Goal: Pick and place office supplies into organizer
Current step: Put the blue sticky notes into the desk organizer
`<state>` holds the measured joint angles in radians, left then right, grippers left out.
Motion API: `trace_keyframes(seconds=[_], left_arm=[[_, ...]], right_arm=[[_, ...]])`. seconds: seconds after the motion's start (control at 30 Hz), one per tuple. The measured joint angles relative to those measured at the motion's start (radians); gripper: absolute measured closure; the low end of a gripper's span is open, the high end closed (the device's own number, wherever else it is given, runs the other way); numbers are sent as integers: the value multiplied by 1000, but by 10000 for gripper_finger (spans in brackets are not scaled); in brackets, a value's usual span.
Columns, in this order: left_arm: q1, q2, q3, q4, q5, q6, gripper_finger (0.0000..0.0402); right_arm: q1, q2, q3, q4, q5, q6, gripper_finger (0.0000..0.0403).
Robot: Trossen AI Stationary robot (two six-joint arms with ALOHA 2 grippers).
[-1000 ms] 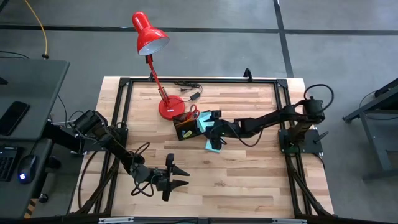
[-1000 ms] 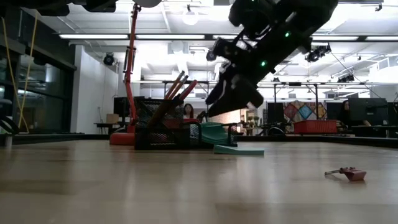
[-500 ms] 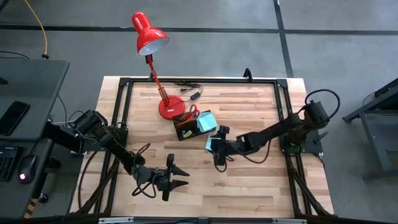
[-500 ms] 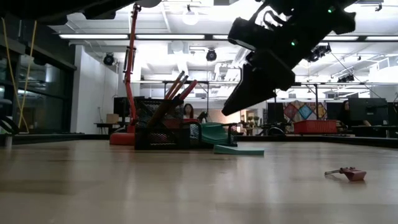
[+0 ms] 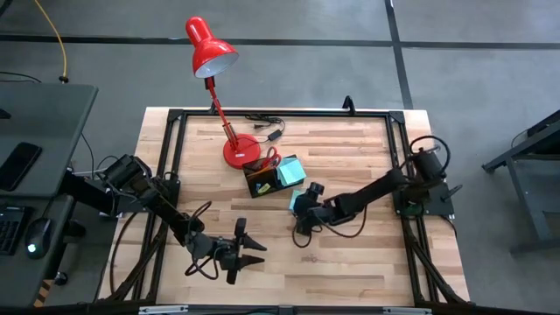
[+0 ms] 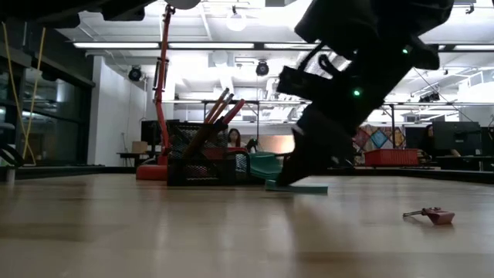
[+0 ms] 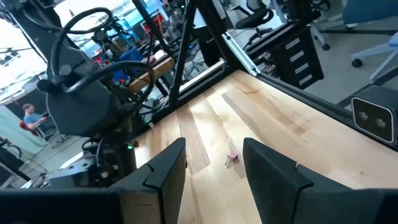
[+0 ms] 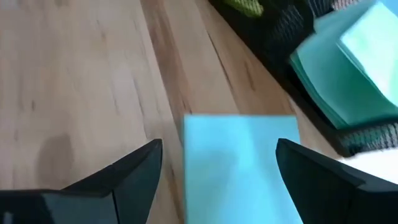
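Note:
The black mesh organizer [image 5: 261, 181] stands by the lamp base and holds red-handled scissors [image 5: 269, 159], pencils and a teal sticky-note pad [image 5: 290, 168]. A second teal pad [image 8: 239, 162] lies flat on the wood just near of it. My right gripper [image 8: 219, 148] is open and low over this pad, slanting down, one finger on each side of it. My left gripper [image 7: 211, 162] stands open above the table near its front edge, pointing about level, nothing between its fingers. A small reddish piece [image 6: 432, 215] lies on the wood in front of it. My right gripper has its fingers astride the loose teal pad [image 6: 297, 186], which lies flat on the table. Whether the fingertips touch the pad, I cannot tell.
A red desk lamp [image 5: 210, 48] stands on its round base [image 5: 238, 153] at the far side, with a black cable and plug [image 5: 267, 131] beside it. A black frame [image 5: 175, 118] borders the table. Open wood lies between the two grippers.
My right gripper has drawn back from the organizer toward the table's near edge, sunk down to the loose teal pad and rolled its wrist. It has stayed open. The pads and the organizer have kept their places.

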<state>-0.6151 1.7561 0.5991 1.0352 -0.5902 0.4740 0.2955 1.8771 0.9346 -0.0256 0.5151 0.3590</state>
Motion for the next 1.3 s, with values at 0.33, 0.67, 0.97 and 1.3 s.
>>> trace_keyframes(seconds=[0.33, 0.67, 0.97, 1.3], left_arm=[[0, 0, 0, -14, 7, -9, 250], [0, 0, 0, -15, 7, -11, 250], [0, 0, 0, -15, 7, -35, 250], [0, 0, 0, -28, 3, -90, 250]], right_arm=[[-2, 134, 164, -214, 28, 56, 100], [-10, 145, 177, -252, -76, 151, 181], [7, 143, 174, -239, -90, 85, 381], [115, 159, 222, -336, 110, 57, 403]])
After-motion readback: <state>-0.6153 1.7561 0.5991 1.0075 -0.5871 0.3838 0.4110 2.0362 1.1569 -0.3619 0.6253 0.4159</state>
